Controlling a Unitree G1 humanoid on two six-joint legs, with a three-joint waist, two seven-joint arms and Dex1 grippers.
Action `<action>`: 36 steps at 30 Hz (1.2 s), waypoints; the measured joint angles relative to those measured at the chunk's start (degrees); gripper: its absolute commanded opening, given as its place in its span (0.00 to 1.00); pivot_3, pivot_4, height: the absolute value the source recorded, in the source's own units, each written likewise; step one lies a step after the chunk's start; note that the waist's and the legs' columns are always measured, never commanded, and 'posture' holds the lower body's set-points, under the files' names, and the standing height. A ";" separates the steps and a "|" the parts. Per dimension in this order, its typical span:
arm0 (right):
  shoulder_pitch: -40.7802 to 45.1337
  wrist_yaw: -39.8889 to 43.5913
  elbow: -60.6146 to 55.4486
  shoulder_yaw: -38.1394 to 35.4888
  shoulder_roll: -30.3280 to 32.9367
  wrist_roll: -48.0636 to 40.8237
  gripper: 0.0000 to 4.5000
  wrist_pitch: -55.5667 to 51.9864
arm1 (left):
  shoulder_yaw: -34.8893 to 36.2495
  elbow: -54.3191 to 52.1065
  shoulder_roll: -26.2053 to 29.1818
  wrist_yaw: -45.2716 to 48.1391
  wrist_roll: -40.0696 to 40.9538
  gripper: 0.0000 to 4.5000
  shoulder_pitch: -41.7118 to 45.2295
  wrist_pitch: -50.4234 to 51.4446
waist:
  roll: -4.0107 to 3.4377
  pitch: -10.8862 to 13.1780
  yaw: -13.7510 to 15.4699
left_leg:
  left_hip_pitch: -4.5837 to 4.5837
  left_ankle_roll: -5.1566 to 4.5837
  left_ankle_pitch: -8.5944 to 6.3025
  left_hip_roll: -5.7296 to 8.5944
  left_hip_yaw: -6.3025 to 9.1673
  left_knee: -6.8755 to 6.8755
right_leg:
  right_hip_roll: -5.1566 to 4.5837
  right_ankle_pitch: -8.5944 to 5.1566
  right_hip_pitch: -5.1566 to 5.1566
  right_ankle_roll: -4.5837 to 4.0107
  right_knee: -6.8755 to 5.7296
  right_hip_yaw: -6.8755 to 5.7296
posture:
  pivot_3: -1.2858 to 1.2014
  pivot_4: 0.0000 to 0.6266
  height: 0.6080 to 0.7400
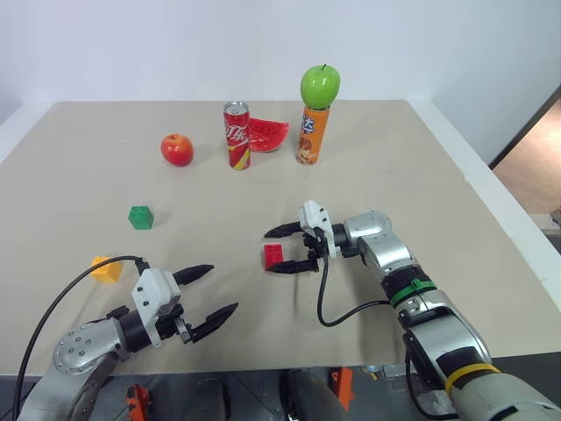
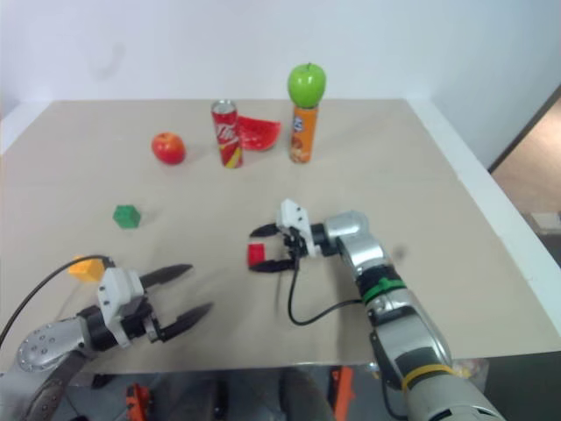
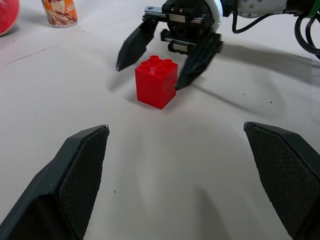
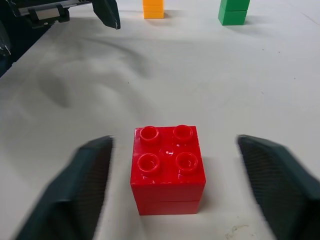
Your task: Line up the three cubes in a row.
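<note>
On the wide desk (image 1: 368, 149) no container stands open; the soda can (image 1: 237, 134) is closed. Both hands are released: the right hand (image 1: 287, 248) has its fingers spread around the red cube (image 1: 273, 255), apart from it, and the left hand (image 1: 210, 294) holds nothing. The right hand's open fingers stand on either side of the red cube, so pulling back carelessly could knock the red one askew.

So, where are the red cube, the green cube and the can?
red cube (image 4: 167, 167), right wrist view, studded top face
green cube (image 1: 140, 217), left eye view, front face
can (image 1: 237, 136), left eye view, label
</note>
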State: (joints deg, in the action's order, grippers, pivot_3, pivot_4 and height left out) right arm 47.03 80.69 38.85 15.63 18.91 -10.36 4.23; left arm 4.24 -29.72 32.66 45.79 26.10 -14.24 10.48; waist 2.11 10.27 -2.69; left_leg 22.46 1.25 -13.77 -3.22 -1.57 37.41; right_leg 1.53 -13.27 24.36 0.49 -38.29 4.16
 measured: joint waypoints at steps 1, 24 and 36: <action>-0.20 0.20 -0.90 -0.10 0.08 -0.15 0.99 -0.55 | 0.03 0.00 -0.09 -0.34 -0.12 1.00 -0.08 0.00 | 0.00 0.00 0.00 | 0.00 0.00 0.00 -0.01 0.00 0.00 | 0.01 0.00 0.00 0.00 0.00 0.00 | 0.52 0.24 1.00; -8.81 -8.92 -30.53 -10.74 5.74 -12.98 0.99 -21.74 | 20.10 -1.10 -12.30 -46.01 6.20 1.00 19.03 23.51 | 0.02 -0.01 0.03 | -0.02 0.06 0.05 -0.01 0.10 0.12 | 0.17 0.16 -0.05 0.02 -0.06 -0.01 | 0.52 0.24 1.00; -7.69 -12.08 -24.22 -8.23 1.53 -6.72 0.99 -8.55 | 20.34 9.27 -10.12 -53.09 3.51 1.00 29.10 38.47 | 0.03 -0.01 0.05 | 0.06 0.10 0.03 0.02 0.06 0.09 | 0.09 0.14 -0.01 0.08 -0.02 0.03 | 0.52 0.24 1.00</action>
State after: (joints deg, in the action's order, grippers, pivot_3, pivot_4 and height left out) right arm 39.34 68.61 14.63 7.39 20.44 -17.09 -4.33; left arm 24.57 -20.45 22.54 -7.30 29.61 14.86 48.95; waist 2.14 10.26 -2.64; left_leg 22.52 1.36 -13.74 -3.20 -1.51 37.50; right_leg 1.62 -13.13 24.35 0.57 -38.31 4.19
